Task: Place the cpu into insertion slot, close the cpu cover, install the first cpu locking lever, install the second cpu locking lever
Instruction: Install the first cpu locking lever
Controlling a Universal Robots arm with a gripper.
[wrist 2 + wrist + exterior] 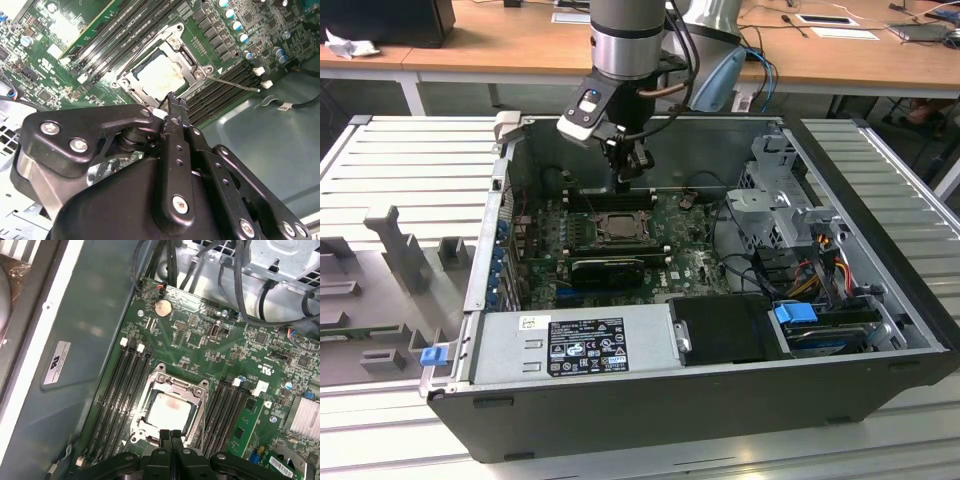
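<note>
The cpu (169, 411) (159, 75), pale silver, lies flat in the insertion slot (617, 225) of the green motherboard. The cpu cover (199, 396) (189, 56), a silver metal frame, lies down around the chip. A thin metal locking lever (235, 84) reaches out from one socket corner across the black memory slots. My gripper (625, 180) (172, 434) (174, 98) hangs just above the socket's edge, shut, its fingers pressed together with nothing between them.
Black memory slots (120, 390) flank the socket on both sides. In the case stand a long black card (610, 268), a grey power supply (575, 340), a drive cage (785, 200) and cables (820, 250). A coin battery (161, 307) and heat sink (305, 415) sit on the board.
</note>
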